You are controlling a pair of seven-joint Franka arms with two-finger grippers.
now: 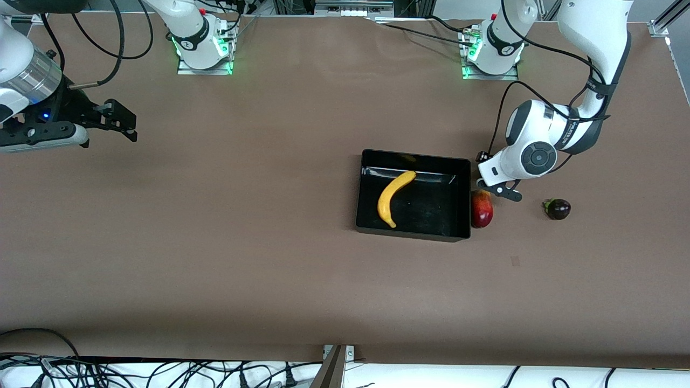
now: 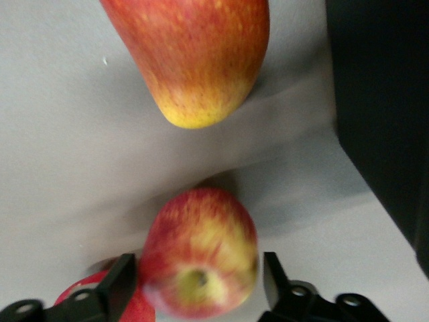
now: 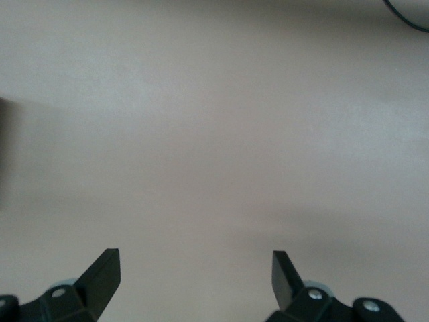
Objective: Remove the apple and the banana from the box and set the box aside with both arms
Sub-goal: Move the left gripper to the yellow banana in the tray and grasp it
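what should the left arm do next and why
Probably lift the left gripper straight up off the apple: the apple sits on the table beside the box with fingers apart around it, and the banana remains inside.

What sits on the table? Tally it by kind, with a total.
Banana: 1
Apple: 1
Long red fruit: 1
Dark purple fruit: 1
Box: 1
Total: 5, not counting a red sliver beside the apple, too hidden to name.

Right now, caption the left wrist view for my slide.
Left gripper open around the apple on the table, beside the box.
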